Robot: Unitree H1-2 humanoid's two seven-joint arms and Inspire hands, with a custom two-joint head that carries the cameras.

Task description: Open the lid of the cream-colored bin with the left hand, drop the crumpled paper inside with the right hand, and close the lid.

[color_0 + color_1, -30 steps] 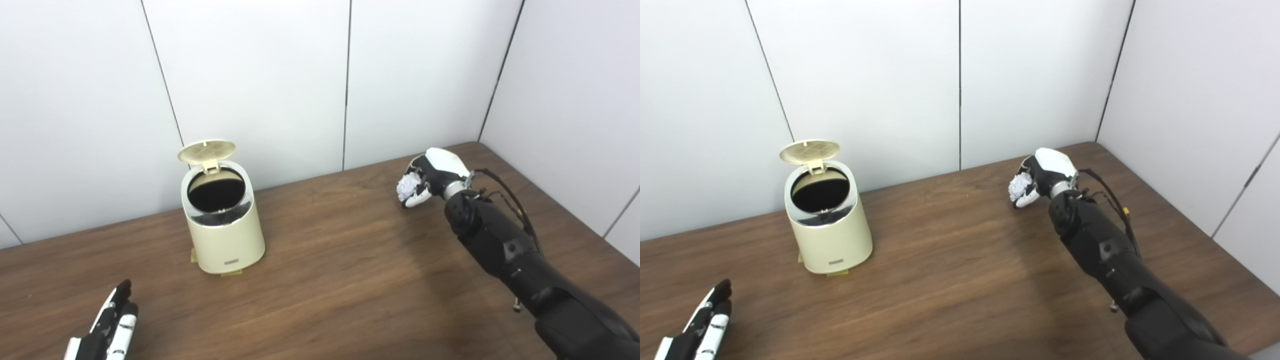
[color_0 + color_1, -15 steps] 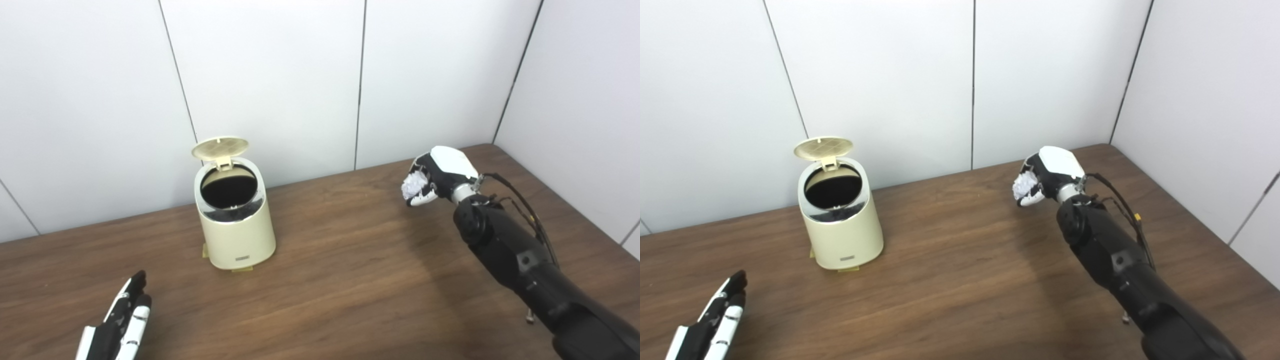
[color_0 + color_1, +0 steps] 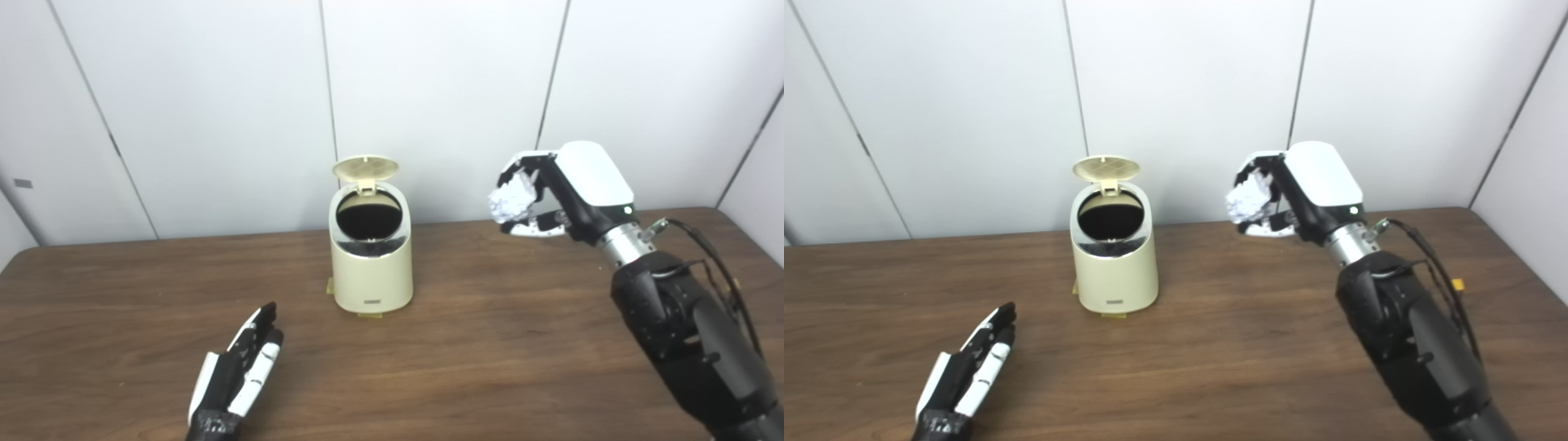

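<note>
Bin interior reads as plain black, contents can't be made out. Small dark label low on the bin front, text too small to read. Something yellowish pokes out under the bin base, can't tell what it is. Left arm is cut off at the bottom edge just past the wrist; right arm also runs out of frame at the bottom right.

Counts: one cream-colored bin point(image 3: 371, 263), one lid point(image 3: 365, 168), one crumpled paper point(image 3: 512, 199), two hands.

Bin stands upright on the wooden table point(image 3: 520, 343) near the back wall point(image 3: 214, 92), lid flipped up at the rear hinge, mouth open with a shiny rim.

Right hand point(image 3: 560, 190) is raised above the table, right of the bin and well apart from it, fingers curled around the crumpled paper and clamped on it. Paper is roughly level with the bin's mouth, not over it.

Left hand point(image 3: 236, 373) lies low by the table, front-left of the bin, fingers straight and side by side, holding nothing.
</note>
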